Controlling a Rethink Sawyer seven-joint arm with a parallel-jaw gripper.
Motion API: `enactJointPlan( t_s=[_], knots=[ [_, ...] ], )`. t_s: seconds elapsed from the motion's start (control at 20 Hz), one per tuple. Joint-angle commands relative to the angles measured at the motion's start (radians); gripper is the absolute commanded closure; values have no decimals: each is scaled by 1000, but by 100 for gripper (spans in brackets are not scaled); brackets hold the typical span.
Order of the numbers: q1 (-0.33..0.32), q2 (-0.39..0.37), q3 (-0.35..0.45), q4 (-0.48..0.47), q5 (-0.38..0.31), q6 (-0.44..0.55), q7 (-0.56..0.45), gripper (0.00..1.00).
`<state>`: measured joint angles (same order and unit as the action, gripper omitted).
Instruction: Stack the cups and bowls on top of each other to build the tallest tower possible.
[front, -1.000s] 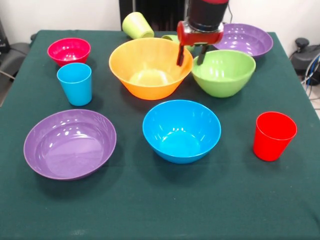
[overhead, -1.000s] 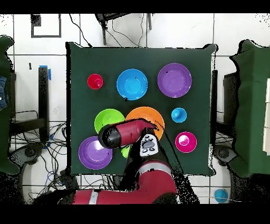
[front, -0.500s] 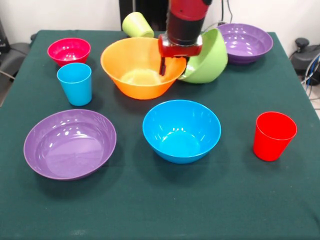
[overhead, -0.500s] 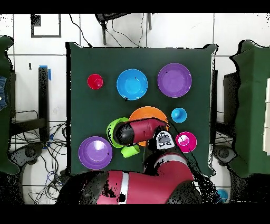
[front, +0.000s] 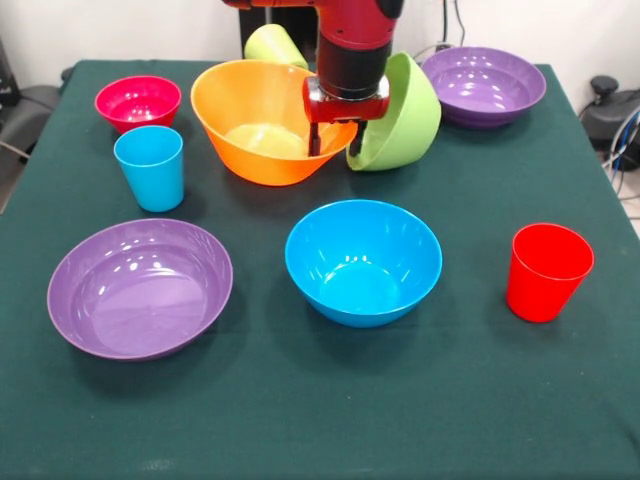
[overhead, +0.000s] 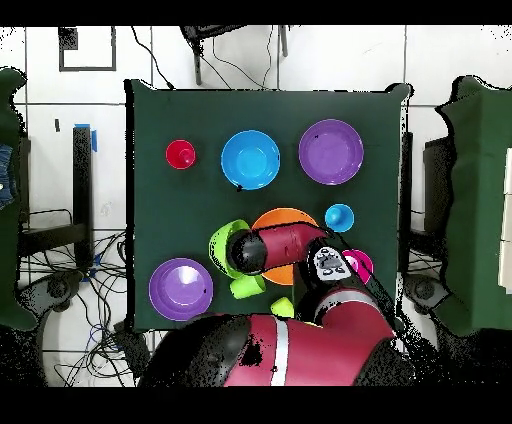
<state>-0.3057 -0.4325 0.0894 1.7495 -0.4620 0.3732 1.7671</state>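
Note:
In the front view, my gripper (front: 332, 146) is open, with the right rim of the large orange bowl (front: 262, 122) between its fingers. The orange bowl is tilted. The green bowl (front: 403, 112) is tipped on edge against the gripper's right side in the front view. The blue bowl (front: 362, 260), two purple bowls (front: 140, 287) (front: 485, 84) and the small red bowl (front: 138, 101) stand singly. The sky blue cup (front: 150, 166) and the red cup (front: 547, 270) stand upright. The yellow-green cup (front: 273, 46) lies behind the orange bowl. The green cup shows only in the overhead view (overhead: 282, 306). No tower shows.
The dark green table (front: 320, 420) carries everything. In the overhead view the arm covers part of the orange bowl (overhead: 285, 217) and of the small red bowl (overhead: 361, 264). Cables and furniture lie round the table.
My gripper has moved toward the front view's left. The orange bowl has shifted left with it and tilted. The green bowl has tipped up onto its edge.

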Motion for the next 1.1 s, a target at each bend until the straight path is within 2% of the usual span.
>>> enactJointPlan(
  t_s=[0.05, 1.1],
  knots=[
    [-22, 80, 98, -84, -84, -56, -49, 0],
    [-18, 81, 95, -84, -59, -55, -17, 0]
  ],
)
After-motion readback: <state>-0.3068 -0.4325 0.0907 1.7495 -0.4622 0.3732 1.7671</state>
